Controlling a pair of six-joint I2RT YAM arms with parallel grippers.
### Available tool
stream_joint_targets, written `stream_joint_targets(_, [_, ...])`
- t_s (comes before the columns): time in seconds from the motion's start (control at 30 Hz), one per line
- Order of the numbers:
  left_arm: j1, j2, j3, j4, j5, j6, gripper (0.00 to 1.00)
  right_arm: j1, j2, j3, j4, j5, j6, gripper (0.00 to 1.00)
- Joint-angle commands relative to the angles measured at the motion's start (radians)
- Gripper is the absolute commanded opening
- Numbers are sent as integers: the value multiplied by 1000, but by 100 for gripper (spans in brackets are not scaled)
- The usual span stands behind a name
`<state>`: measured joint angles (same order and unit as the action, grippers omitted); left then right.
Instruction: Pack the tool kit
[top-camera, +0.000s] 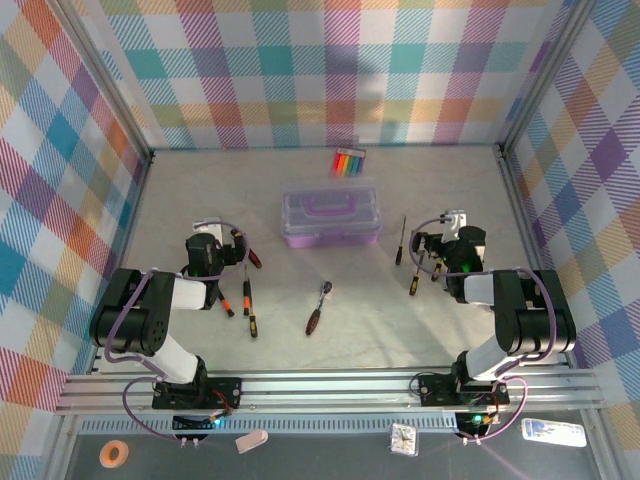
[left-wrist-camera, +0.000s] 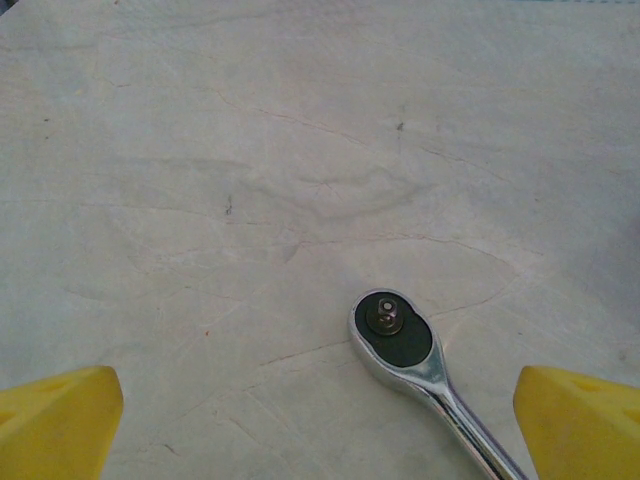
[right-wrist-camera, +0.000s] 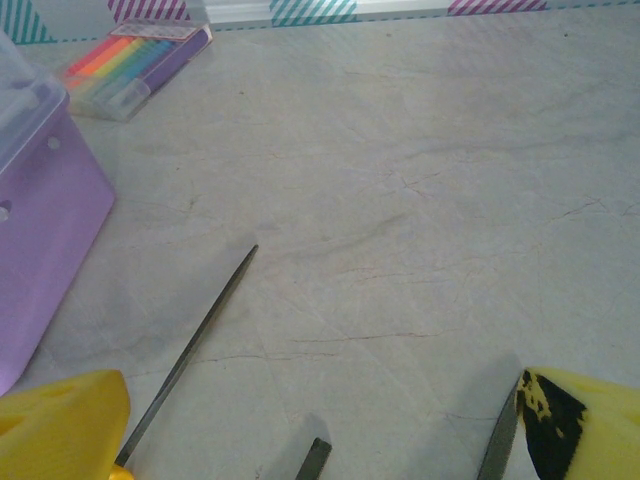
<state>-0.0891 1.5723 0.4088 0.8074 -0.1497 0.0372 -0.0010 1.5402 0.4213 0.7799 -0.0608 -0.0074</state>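
Jaws fully open, empty, both: left gripper (left-wrist-camera: 318, 425) over ratchet (left-wrist-camera: 395, 335), handle cropped; right gripper (right-wrist-camera: 320, 425) over screwdrivers (right-wrist-camera: 195, 345), maybe three, handles hidden.

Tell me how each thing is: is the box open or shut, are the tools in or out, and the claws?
left gripper: open, empty.
right gripper: open, empty.
tool kit case: lid shut.
centre ratchet: lying loose, outside the case.
small ratchet: lying flat under the left gripper, not gripped.
screwdrivers: lying loose on both sides of the case, outside it.
rainbow packet: lying flat behind the case.
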Motion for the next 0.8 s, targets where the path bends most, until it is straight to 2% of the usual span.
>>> stream_joint_targets(0.0, [11,-112,44,-111,-7,-17,100,0,-54,60,-123,21,13,99])
stream_joint_targets(0.1, [9,-265,112,-312,1,-17,100,35,-151,145,-339,69,-9,99])
stream_joint_targets(0.17, [9,-366,154,-403,10,-26,100,86,-233,185,-451,150,-9,99])
stream_joint_targets(0.27, [6,-464,279,-594,38,-52,100,168,-337,335,-745,248,65,99])
stream_joint_targets(0.37, [4,-495,411,-776,71,-80,100,184,-381,450,-959,275,215,99])
stream_joint_targets(0.47, [5,-529,444,-802,89,-109,100,183,-438,441,-957,255,302,99])
stream_joint_targets(0.53, [5,-562,439,-758,122,-171,100,183,-485,438,-934,180,331,99])
stream_joint_targets(0.6, [5,-585,466,-754,119,-338,100,182,-540,409,-891,161,460,99])
stream_joint_targets(0.67, [5,-588,509,-857,40,-537,100,179,-596,374,-933,230,650,99])
stream_joint_targets(0.73, [8,-572,514,-864,-6,-602,100,156,-625,325,-867,89,601,99])
stream_joint_targets(0.77, [12,-554,503,-816,34,-576,100,157,-623,326,-882,69,600,99])
